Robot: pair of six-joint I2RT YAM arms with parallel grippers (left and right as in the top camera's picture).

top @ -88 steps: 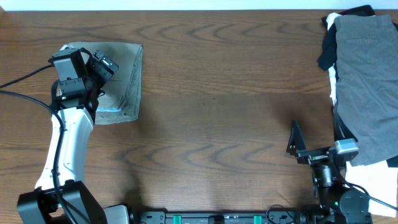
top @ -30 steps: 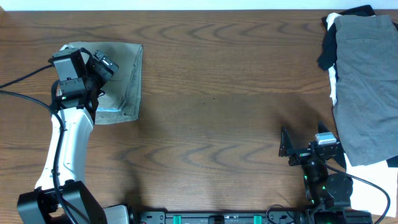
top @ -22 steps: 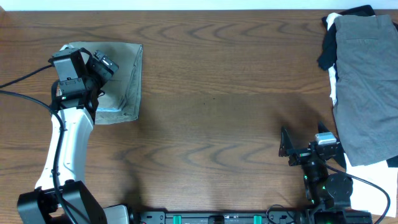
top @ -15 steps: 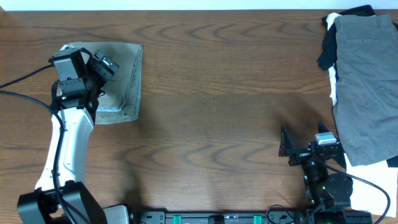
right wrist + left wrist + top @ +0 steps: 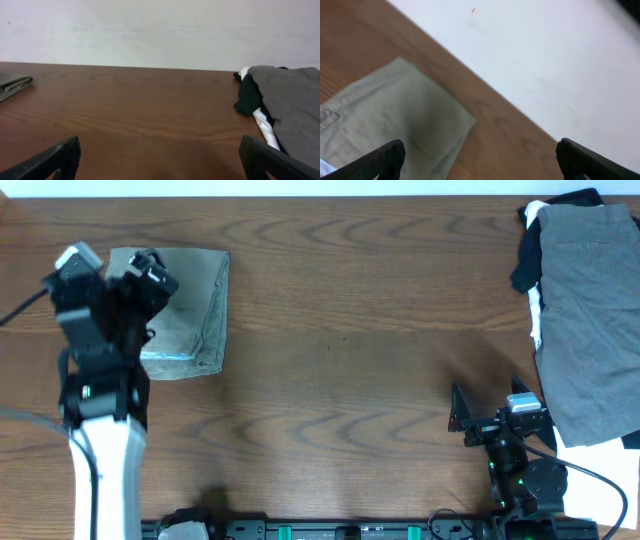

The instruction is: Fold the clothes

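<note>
**A:** Left gripper [image 5: 478, 150] first, what's the state?

**B:** Released. On my left wrist feed its two fingers sit wide apart at the bottom corners, with nothing between them. Below them I see the khaki shorts [image 5: 395, 115] lying flat, one corner pointing toward the table edge, and a pale wall [image 5: 560, 60] beyond.

**A:** Does overhead agree?

**B:** Yes, and it adds placement. The gripper is over the left side of the folded shorts, at the far left of the table [image 5: 340, 360]. Overhead also shows a strip of pale blue lining along the near edge of the shorts. On the wrist feed that's only a sliver at the bottom left corner. The fingers are well above the cloth, not touching it.

**A:** Right gripper [image 5: 460, 418]?

**B:** Also released and empty. It's near the front edge, right of centre, over bare wood. Its own camera shows both fingers spread low in the frame.

**A:** Anything else out there?

**B:** A pile at the far right. A grey garment [image 5: 590, 320] is on top, a black garment [image 5: 525, 268] pokes out at its left, and there's a white garment [image 5: 535, 330] under them. The right wrist feed sees that pile side-on, plus the shorts as a thin edge at far left.
</note>
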